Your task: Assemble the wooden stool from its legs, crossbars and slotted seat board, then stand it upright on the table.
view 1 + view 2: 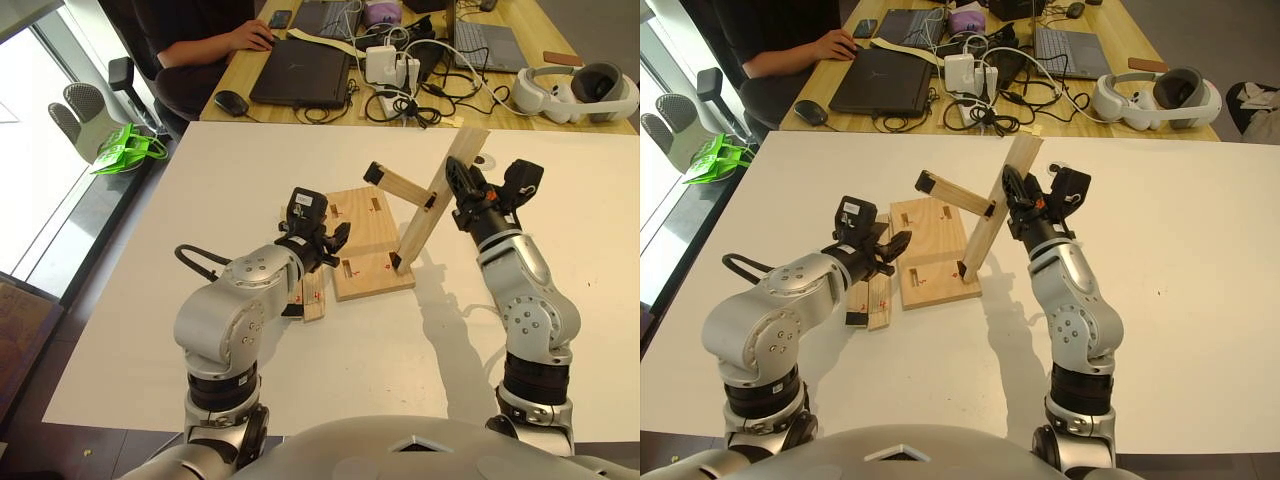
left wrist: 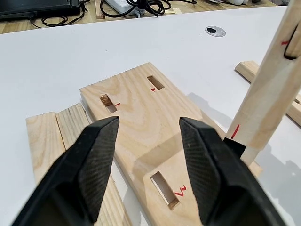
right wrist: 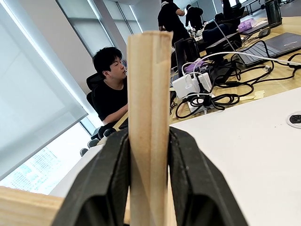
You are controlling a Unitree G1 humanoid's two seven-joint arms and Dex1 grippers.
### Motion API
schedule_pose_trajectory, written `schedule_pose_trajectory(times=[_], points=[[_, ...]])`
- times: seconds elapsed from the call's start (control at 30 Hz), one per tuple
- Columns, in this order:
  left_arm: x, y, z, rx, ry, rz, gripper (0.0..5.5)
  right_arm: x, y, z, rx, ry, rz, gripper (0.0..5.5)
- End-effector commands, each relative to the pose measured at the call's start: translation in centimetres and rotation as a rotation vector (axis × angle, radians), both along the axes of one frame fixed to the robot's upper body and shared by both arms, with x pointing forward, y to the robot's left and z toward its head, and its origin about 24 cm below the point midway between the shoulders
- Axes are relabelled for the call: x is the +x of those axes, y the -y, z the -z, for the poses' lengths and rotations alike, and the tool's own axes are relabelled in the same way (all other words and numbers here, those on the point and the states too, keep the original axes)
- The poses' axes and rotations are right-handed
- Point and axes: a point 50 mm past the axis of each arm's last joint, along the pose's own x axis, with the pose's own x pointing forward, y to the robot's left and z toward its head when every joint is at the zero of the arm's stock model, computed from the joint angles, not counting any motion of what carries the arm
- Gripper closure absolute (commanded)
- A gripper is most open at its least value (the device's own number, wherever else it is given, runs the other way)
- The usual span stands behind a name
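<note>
**Stool assembly, leg-seating step.** The white table (image 1: pixel 590 260) carries every part. The slotted seat board (image 1: pixel 365 238) lies flat just ahead of and below the left jaws, which stand open and empty over its near edge. Several slots are cut in its face, and the nearest slot (image 2: pixel 163 189) lies just beyond the gap between those jaws.

The right jaws are closed on a long leg (image 1: pixel 420 228), gripping it above mid-length. The leg leans steeply, and its dark lower end reaches well below the right jaws to the board's edge on their side. Whether that end touches the wood cannot be told. A crossbar (image 1: pixel 400 184), joined to the leg just below the right jaws, juts out sideways above the board. Two loose slats (image 2: pixel 47 136) lie flat against the board's side, beneath and behind the left jaws.

**Likely hazards.**
- The board is unheld, so a downward push from the leaning leg probably slides or tips it rather than seating the end.
- A tilted end tends to wedge at a slot's lip or skate across the face.
- The crossbar's off-axis weight may twist the leg within the right jaws.
- A sliding board would push into the slats and towards the left jaws.
</note>
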Motion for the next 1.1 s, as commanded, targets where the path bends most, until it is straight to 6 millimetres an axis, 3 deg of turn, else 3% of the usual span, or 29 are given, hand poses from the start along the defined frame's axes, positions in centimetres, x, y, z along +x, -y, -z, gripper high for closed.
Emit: schedule_pose_trajectory(times=[0.03,0.23,0.4,0.67,1.1], points=[[0.1,0.0,-0.1,0.005,0.007,-0.010,3.13,0.4,-0.1,-0.2,-0.015,0.028,0.002,4.48],[0.1,0.2,-0.2,-0.001,0.010,-0.002,3.13,0.7,-0.2,0.2,-0.107,0.076,0.023,4.48],[0.2,0.2,-0.2,0.005,0.013,0.006,3.13,1.3,-0.8,2.2,-0.134,0.061,0.030,4.48],[0.6,0.6,-0.5,0.015,0.030,0.033,3.13,2.6,-2.9,3.6,-0.057,0.156,-0.132,4.48],[0.8,1.0,-0.2,0.027,0.042,0.059,3.13,3.2,-1.3,3.3,-0.082,0.316,-0.033,4.48]])
